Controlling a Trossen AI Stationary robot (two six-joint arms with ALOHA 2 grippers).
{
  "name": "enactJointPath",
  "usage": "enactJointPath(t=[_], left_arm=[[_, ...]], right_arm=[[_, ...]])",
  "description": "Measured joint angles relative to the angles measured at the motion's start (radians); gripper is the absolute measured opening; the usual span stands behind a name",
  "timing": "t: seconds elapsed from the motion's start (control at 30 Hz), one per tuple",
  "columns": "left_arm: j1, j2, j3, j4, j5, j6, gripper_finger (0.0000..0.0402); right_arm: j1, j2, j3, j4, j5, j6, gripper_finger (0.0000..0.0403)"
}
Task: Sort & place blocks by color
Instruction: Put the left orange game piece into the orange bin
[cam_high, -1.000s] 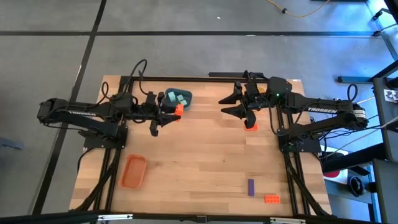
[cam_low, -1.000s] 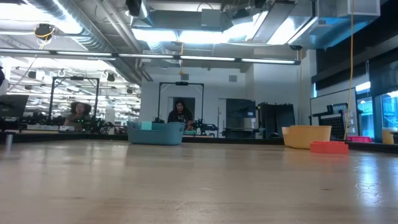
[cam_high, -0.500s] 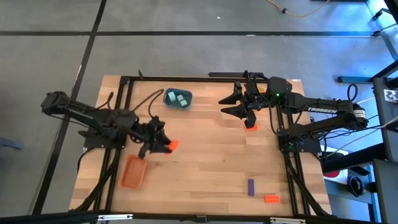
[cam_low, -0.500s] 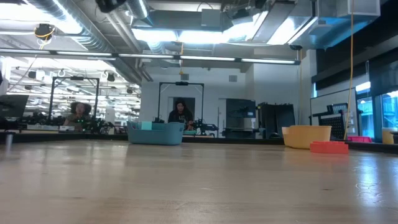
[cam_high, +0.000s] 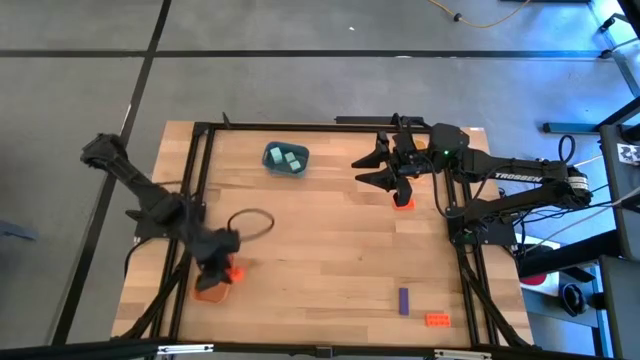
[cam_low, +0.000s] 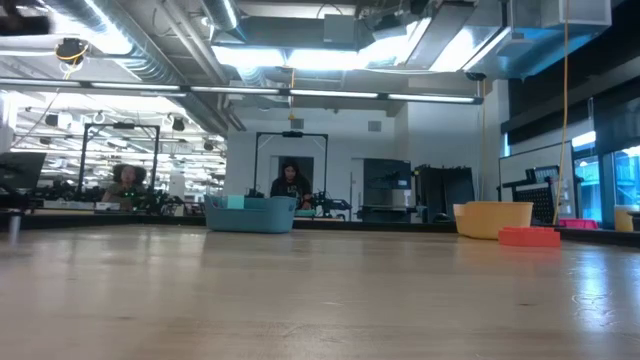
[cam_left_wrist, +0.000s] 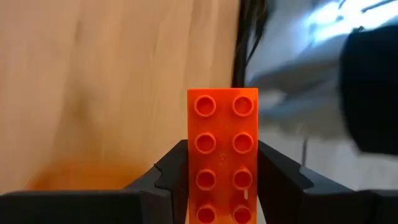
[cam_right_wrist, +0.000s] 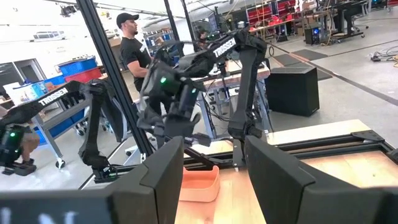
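Left wrist view showed an orange block (cam_left_wrist: 222, 155), studs up, clamped between the left gripper's (cam_left_wrist: 222, 186) two fingers (cam_left_wrist: 169, 171), one pressed on each long side. In the high view that gripper (cam_high: 222, 266) hung with the block (cam_high: 234, 271) over the orange tray (cam_high: 208, 290) at the table's (cam_high: 320, 250) near left. The right gripper (cam_high: 385, 170) waited at the far right, fingers spread and empty, just beside another orange block (cam_high: 403, 203) on the wood. Teal blocks (cam_high: 291, 157) lay in the blue tray (cam_high: 270, 156) at the far side. A purple block (cam_high: 403, 300) and an orange one (cam_high: 436, 320) lay near the right front. Beyond the wooden table, the right wrist view showed a person (cam_right_wrist: 134, 53) standing among other arms in the room.
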Motion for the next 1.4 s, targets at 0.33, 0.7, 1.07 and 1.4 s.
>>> enactJointPath(t=[0.33, 0.7, 1.07, 1.4], left_arm=[[-0.198, 0.173, -0.104, -0.027, -0.036, -0.124, 0.0134], [-0.199, 0.324, -0.109, -0.029, -0.020, -0.023, 0.0134], [-0.203, 0.313, -0.109, -0.033, -0.047, -0.004, 0.0134], [-0.203, 0.304, -0.107, -0.133, -0.067, 0.034, 0.0139]], right_arm=[[0.000, 0.000, 0.000, -0.050, 0.000, 0.025, 0.0174], [0.000, 0.000, 0.000, -0.053, 0.000, 0.026, 0.0174], [0.000, 0.000, 0.000, -0.052, 0.000, 0.031, 0.0174], [0.000, 0.000, 0.000, -0.050, 0.000, 0.030, 0.0174]])
